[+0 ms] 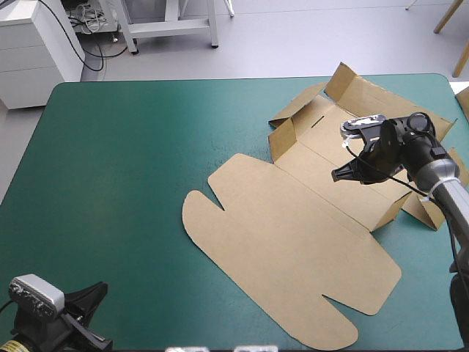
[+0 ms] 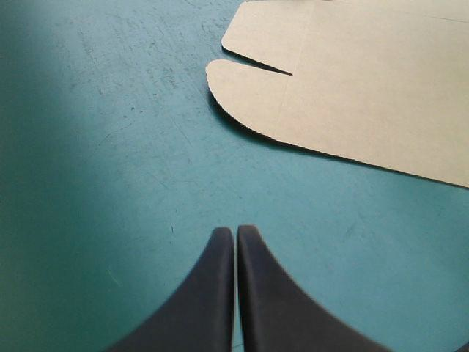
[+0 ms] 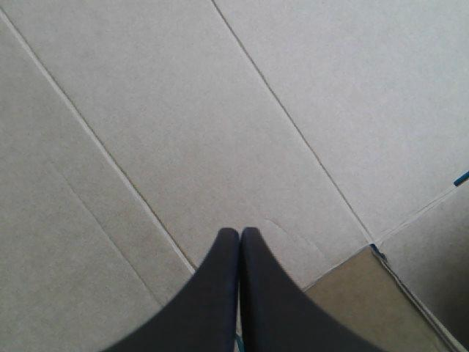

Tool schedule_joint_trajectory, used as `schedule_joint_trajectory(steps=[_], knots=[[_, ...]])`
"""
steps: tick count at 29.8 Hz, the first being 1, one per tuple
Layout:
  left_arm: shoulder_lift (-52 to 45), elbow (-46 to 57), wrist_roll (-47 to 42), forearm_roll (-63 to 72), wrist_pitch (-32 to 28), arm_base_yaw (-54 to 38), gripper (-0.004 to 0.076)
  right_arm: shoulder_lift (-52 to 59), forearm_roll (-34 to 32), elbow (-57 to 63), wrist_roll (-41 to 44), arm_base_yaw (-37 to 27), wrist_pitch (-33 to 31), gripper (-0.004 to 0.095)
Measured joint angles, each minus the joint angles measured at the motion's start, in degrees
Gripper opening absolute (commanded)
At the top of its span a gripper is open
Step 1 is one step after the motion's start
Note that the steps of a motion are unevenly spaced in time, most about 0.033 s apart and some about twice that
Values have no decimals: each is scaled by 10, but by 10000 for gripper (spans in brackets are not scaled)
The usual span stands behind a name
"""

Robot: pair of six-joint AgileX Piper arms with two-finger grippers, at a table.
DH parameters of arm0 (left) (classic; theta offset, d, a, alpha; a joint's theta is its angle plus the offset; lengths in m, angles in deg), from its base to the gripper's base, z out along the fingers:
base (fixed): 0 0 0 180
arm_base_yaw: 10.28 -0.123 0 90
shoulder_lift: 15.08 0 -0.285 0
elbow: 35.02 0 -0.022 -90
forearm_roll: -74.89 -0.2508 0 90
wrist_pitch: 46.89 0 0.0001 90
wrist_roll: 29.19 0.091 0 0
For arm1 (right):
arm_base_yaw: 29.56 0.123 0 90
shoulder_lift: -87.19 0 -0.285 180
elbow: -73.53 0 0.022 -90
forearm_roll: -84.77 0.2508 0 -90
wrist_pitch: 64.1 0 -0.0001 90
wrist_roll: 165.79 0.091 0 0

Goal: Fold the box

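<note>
Well, the brown box (image 1: 315, 213) is lying opened out on the teal-green cover (image 1: 132, 161), with far more bare cover on the box's left than on its right. Its lid panel (image 1: 286, 257) is flat on the near side and its short walls (image 1: 282, 139) are standing around the base panel (image 1: 315, 150). The right gripper (image 3: 239, 236) is hanging low over that base panel, black fingers pressed together and empty, beside a crease (image 3: 293, 125). Whether the tip is touching the board, I cannot tell. The left gripper (image 2: 236, 238), also pressed together with nothing between its fingers, is sitting well apart from the box, facing the lid's rounded flap (image 2: 242, 84). The right gripper is holding still over the base, and whether it is pinning it I cannot tell either. To pin it well, the tip would have to be bearing down squarely just beside the crease (not on it, where it would dent the fold line). Pressure should be gentle and steady, since light board is likely to skate on a smooth cover.
</note>
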State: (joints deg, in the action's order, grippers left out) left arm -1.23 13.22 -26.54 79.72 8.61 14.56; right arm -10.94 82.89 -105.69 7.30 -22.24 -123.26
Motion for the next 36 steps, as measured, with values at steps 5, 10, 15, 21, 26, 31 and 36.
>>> schedule_joint_trajectory(steps=[5, 10, 15, 21, 26, 31, 36], knots=[[0, 0, 0, 0, 0, 0, -8, 0, 0, 0, 0, 0, 0, -21], [0, 0, 0, 0, 0, 0, -8, 0, 0, 0, 0, 0, 0, -22], [0, 0, 0, 0, 0, 0, -8, 0, 0, 0, 0, 0, 0, -21], [0, 0, 0, 0, 0, 0, -8, 0, 0, 0, 0, 0, 0, -22], [0, 0, 0, 0, 0, 0, -8, 0, 0, 0, 0, 0, -2, -21], [0, 0, 0, 0, 0, 0, -8, 0, -2, -4, 0, 0, -18, -22], [0, 0, 0, 0, 0, 0, -8, 0, -2, -24, 0, 0, -53, -22]])
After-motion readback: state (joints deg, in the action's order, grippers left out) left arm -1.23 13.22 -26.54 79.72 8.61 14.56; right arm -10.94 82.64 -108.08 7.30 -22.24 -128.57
